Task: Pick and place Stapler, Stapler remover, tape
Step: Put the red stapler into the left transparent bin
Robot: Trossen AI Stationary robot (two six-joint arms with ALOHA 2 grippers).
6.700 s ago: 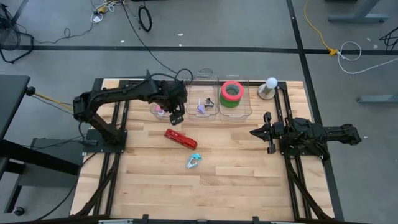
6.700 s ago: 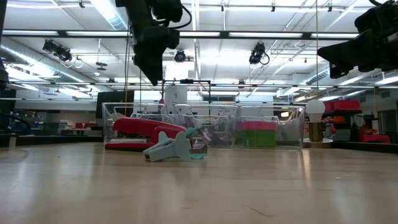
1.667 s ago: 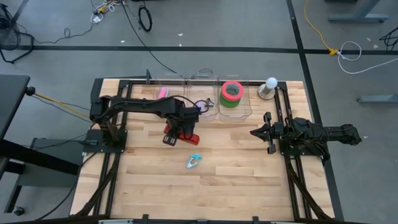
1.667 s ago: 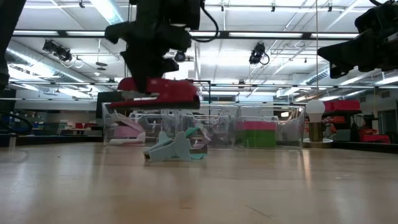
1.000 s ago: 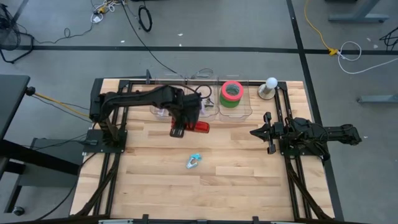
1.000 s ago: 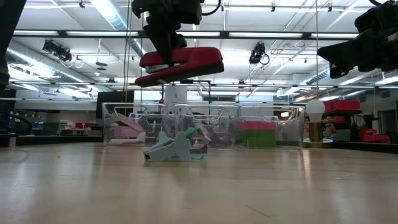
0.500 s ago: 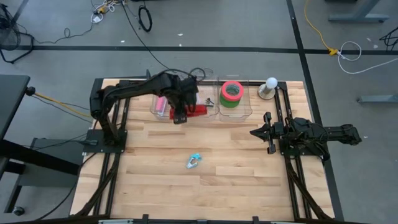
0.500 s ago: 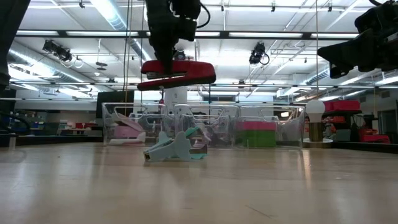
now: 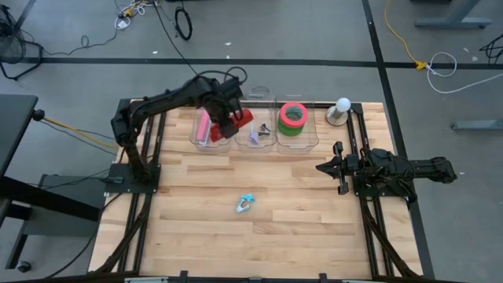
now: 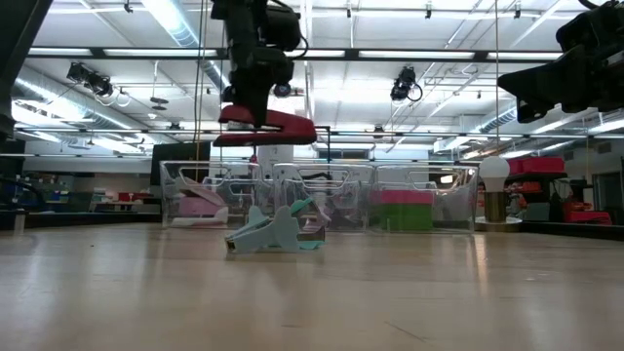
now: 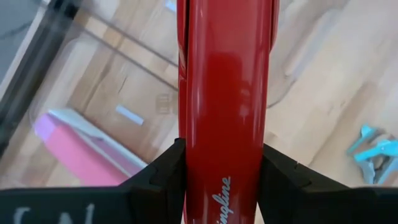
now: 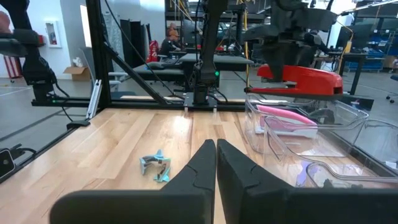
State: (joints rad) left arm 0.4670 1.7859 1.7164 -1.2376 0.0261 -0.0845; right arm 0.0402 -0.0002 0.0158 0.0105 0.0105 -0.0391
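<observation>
All three bins hold something; I've got the red stapler (image 9: pixel 238 119) aloft over the bin row.

My left gripper (image 9: pixel 225 126) is clamped on the stapler's sides, as its wrist view shows, above the clear bin (image 9: pixel 198 138) holding a pink stapler (image 9: pixel 204 126). The low view and right wrist view show the red stapler clear of the bin rims. The teal staple remover (image 9: pixel 244 203) lies on the table, well apart from the bins. Green and red tape rolls (image 9: pixel 292 116) sit in the end bin. My right gripper (image 9: pixel 322 167) waits beside them, fingers together.

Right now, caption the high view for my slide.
Left hand holds the red stapler over the clear bins.
</observation>
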